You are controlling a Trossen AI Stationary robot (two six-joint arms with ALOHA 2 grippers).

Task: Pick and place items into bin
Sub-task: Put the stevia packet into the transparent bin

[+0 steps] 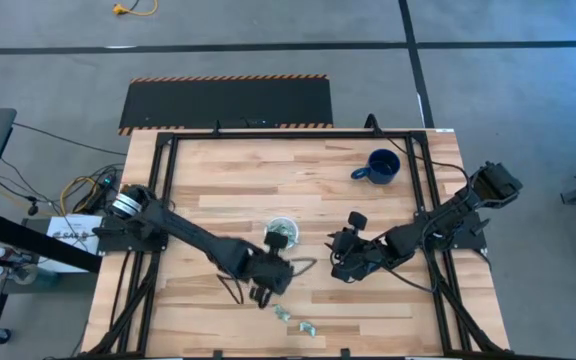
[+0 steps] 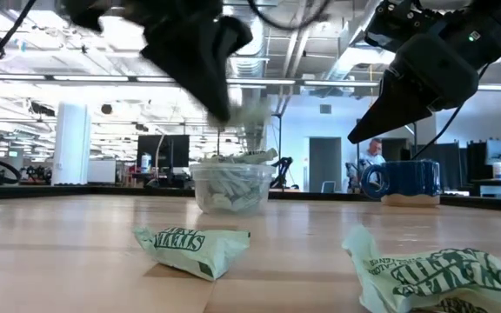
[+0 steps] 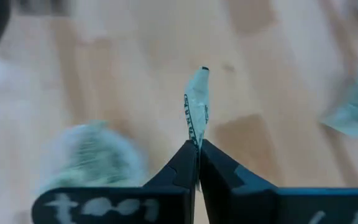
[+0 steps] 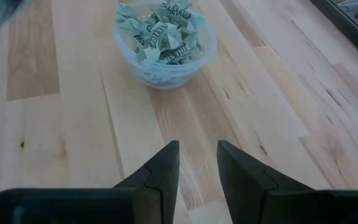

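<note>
One wrapper (image 3: 197,106) is pinched between the clenched fingers of the left gripper (image 3: 197,155), gripped only by its lower edge so that most of it stands up past the fingertips. In the high view the left gripper (image 1: 268,285) hangs over the table just short of the cup (image 1: 281,232), toward the front edge. With so thin a hold, the carry is best made slowly and level, the wrapper brought fully over the cup's mouth before it is let go, and released low, since so light a piece could flutter aside or catch on the heaped contents. The right gripper (image 4: 197,163) waits near the cup on its other side, fingers parted with nothing between them, and should be kept clear of the path.

The wrapper is seen as a thin, crinkled, pale green-and-white strip with dark print along it. The cup (image 4: 165,43) is small, round and translucent, and already piled to its rim with like wrappers. A few more wrappers (image 1: 296,320) lie loose on the table (image 1: 218,175) near the front edge; two (image 2: 190,248) are seen close in the low view.
</note>
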